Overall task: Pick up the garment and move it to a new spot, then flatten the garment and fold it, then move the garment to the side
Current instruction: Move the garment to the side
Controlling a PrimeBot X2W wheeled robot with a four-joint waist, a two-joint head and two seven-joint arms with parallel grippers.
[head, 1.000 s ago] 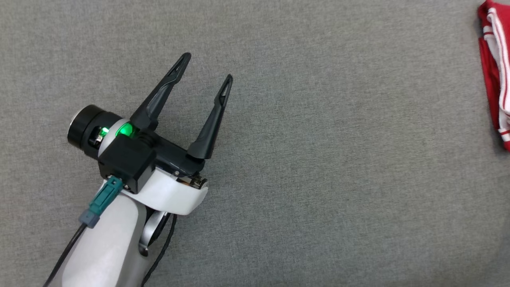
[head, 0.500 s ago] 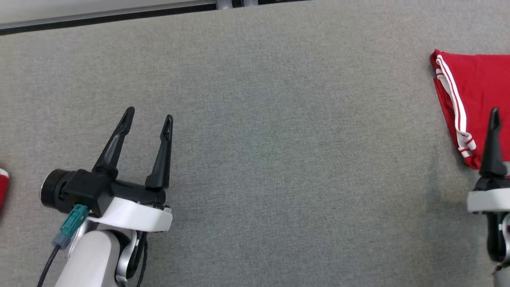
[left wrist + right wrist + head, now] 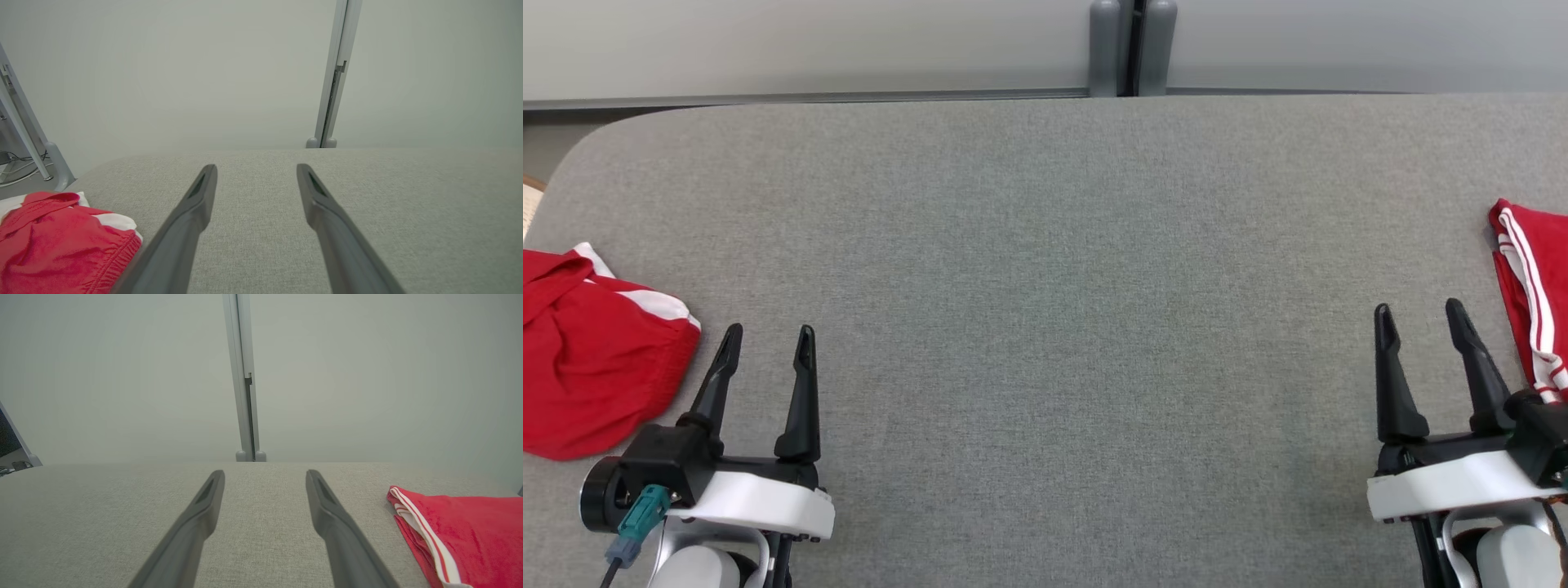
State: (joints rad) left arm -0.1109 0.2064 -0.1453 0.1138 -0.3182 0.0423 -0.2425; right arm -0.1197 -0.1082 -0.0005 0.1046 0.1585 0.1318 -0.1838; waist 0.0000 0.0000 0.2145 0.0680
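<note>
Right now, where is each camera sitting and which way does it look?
Head view: up on the head, looking down on the grey table; left pincer and right pincer show.
Left wrist view: on the left wrist, looking along the table toward the wall; its fingers show, crumpled red garment beside.
Right wrist view: on the right wrist, facing the same wall; its fingers show, folded red garment beside.
Both wrist views share the grey post.

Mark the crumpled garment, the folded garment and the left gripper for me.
crumpled garment (image 3: 596, 384): head view, middle of the red cloth.
folded garment (image 3: 478, 535): right wrist view, red cloth beside its white stripes.
left gripper (image 3: 769, 330): head view, midway between its fingertips.
</note>
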